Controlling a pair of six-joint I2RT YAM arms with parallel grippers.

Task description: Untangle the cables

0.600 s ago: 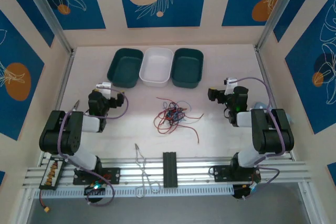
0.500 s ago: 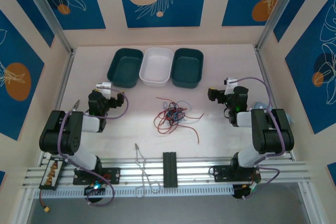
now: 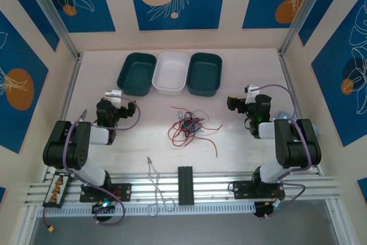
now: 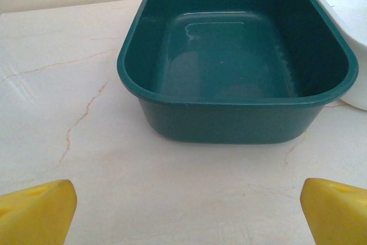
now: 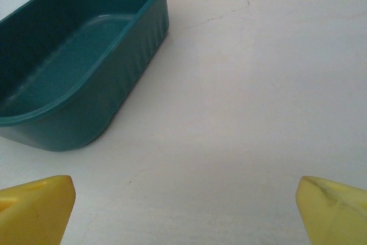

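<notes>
Nothing has shifted since half a second back: both arms sit where they were, and the tangle lies unchanged. We see the cables (image 3: 189, 125), a knot of red, black and blue strands, on the table (image 3: 143, 142) roughly midway between the two arms. They lie in front of the white tray (image 3: 172, 55) and touch neither a tray nor a gripper. One red strand trails off toward the near right. We find the left gripper (image 4: 187, 210) with its yellow fingertips (image 4: 37, 210) spread wide, holding nothing, and facing the left teal tray (image 4: 229, 102). The right gripper (image 5: 186, 210) likewise stands wide apart and empty-handed over bare table, with the right teal tray (image 5: 114, 78) ahead to its left. Both grippers are well apart from the cables.
</notes>
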